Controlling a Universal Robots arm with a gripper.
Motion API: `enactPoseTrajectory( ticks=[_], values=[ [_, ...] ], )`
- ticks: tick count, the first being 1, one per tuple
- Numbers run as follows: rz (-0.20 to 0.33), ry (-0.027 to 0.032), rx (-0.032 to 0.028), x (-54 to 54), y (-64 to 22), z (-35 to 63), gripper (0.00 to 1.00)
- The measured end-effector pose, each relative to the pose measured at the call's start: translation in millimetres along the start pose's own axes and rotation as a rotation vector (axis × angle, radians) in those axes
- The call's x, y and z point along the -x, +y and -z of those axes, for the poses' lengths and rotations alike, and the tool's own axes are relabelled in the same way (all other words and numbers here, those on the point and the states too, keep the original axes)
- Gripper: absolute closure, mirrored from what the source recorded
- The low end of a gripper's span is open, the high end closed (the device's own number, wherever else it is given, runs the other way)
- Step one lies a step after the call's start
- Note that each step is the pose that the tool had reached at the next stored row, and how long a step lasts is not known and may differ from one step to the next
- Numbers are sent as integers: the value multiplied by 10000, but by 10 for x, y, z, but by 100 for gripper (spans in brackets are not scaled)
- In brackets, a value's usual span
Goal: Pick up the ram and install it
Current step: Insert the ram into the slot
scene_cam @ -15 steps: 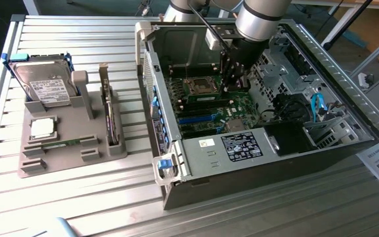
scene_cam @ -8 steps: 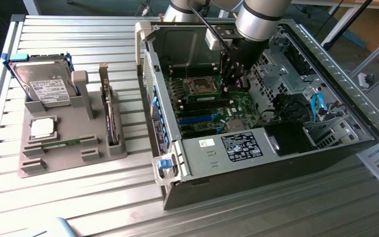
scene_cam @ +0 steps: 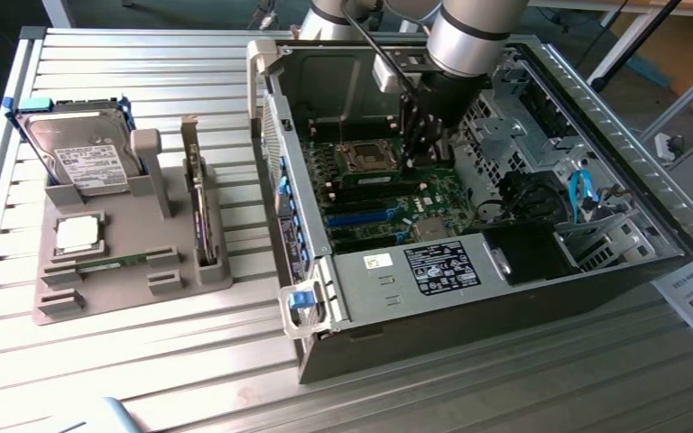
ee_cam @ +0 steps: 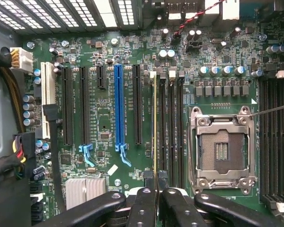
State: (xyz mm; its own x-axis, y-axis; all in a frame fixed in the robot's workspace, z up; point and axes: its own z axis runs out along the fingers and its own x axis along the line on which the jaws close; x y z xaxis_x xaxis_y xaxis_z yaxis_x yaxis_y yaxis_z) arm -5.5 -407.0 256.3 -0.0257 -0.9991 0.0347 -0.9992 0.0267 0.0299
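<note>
Ram [ee_cam: 155,127] seen edge-on, clamped between the narrow pincer [ee_cam: 157,183], in line with the outermost memory slot beside the empty CPU socket [ee_cam: 222,151]. Motherboard [ee_cam: 104,118] sits in the open PC case [scene_cam: 617,135]. Black sticker [scene_cam: 440,266] print illegible.

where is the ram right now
In the wrist view the ram is held edge-on in the gripper, lined up with the memory slots beside the empty CPU socket, inside the computer case.

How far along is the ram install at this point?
Done: pick-up; the gripper is shut on the ram inside the computer case. In hand: the ram stands edge-on at the memory slots beside the empty processor socket. Left: not yet released; full seating is unclear.
</note>
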Motion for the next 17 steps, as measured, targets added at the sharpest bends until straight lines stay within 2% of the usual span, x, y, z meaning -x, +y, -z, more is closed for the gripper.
enactPoseTrajectory(
  ticks=[2, 7, 17],
  values=[
    [0, 4, -1, 17, 2, -47, 88],
    [0, 19, 0, 32, 2, -93, 88],
    [15, 20, -5, 30, 4, -95, 88]
  ],
)
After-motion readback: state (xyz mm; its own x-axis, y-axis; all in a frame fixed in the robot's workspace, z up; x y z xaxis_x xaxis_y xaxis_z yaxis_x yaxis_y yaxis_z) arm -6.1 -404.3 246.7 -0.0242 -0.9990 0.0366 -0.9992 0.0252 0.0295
